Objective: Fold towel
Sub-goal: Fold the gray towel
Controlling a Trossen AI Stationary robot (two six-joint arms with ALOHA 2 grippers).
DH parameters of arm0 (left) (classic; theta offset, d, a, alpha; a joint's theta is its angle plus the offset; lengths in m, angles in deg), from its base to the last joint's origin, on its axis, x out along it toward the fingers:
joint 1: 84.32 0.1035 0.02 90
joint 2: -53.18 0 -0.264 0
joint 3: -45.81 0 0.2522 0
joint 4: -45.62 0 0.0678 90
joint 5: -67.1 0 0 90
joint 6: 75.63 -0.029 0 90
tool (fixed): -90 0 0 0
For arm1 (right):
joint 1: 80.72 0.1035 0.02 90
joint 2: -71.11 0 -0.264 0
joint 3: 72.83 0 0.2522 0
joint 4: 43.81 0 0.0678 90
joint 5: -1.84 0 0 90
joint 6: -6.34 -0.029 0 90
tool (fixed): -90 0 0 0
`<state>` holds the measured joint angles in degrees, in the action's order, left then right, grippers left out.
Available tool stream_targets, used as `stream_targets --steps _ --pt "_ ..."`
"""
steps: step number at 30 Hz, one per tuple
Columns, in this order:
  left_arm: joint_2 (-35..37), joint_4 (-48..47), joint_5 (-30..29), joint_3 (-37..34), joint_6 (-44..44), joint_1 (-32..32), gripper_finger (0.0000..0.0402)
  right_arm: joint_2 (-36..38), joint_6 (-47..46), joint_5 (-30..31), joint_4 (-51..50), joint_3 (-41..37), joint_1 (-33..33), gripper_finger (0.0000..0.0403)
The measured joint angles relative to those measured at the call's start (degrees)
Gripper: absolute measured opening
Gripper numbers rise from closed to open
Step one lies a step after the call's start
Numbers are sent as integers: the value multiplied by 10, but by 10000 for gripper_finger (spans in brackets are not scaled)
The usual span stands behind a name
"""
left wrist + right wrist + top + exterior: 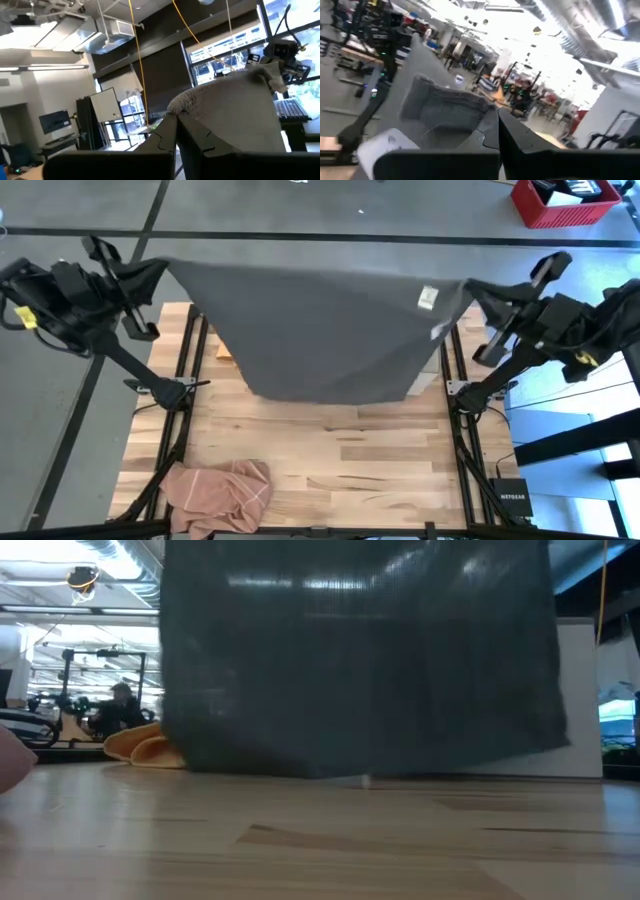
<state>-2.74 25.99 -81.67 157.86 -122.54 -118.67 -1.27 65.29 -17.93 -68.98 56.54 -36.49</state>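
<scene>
Wooden slat table (330, 470) in the lower centre of the high view, on a grey floor; a red crate (563, 202) at upper right.

Upper left of the high view: left gripper (160, 272), jaws fully closed, pinching the left top corner of the dark grey towel (320, 320). Corner cloth seen bunched over the closed fingers (175, 127) in the left wrist view.

Centre of the high view: towel stretched flat between both arms, top edge taut along the upper part of the frame, body hanging towards the table. Lower hem seen at or just above the table surface in the low view (360, 660); contact not determinable. White care label (428, 297) near the right top corner.

Upper right of the high view: right gripper (478, 288), jaws fully closed, pinching the right top corner. Cloth gathered above the closed fingers (492, 132) in the right wrist view.

Lower left of the high view: pink cloth (220, 495), crumpled on the table, well apart from the towel.

Handling, judged: light, limp, non-fragile fabric; sags freely, holds no shape unless tensioned. Woven texture likely grippy, low slip risk. Best held at corners, as shown; equal tension at both corners needed to keep the edge straight for the fold.
</scene>
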Motion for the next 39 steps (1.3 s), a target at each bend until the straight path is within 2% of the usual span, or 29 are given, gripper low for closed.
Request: stream_targets --steps 4,8,15,20,25,29,32,35,39 --pt "-4 5 0 13 -2 0 1 4 39 -1 21 -2 0 1" --pt "-5 -16 0 14 7 -7 1 11 26 35 -10 -1 0 1" --pt "-18 -93 0 15 71 -47 1 8 -87 34 -115 -1 2 1" --pt "-38 -151 0 15 138 -99 1 3 -193 33 -187 -1 48 1" --pt "-69 -313 -31 14 294 -145 1 -26 -373 47 -319 -1 112 1" --pt "-99 -479 -35 13 495 -164 1 -57 -590 51 -502 -2 156 1" --pt "-118 -567 -37 2 629 -164 1 -87 -776 43 -641 -14 161 1" --pt "-141 -613 -37 -23 729 -164 1 -116 -903 30 -716 -68 151 1" --pt "-168 -630 -33 -65 804 -166 1 -129 -989 21 -721 -173 145 1"
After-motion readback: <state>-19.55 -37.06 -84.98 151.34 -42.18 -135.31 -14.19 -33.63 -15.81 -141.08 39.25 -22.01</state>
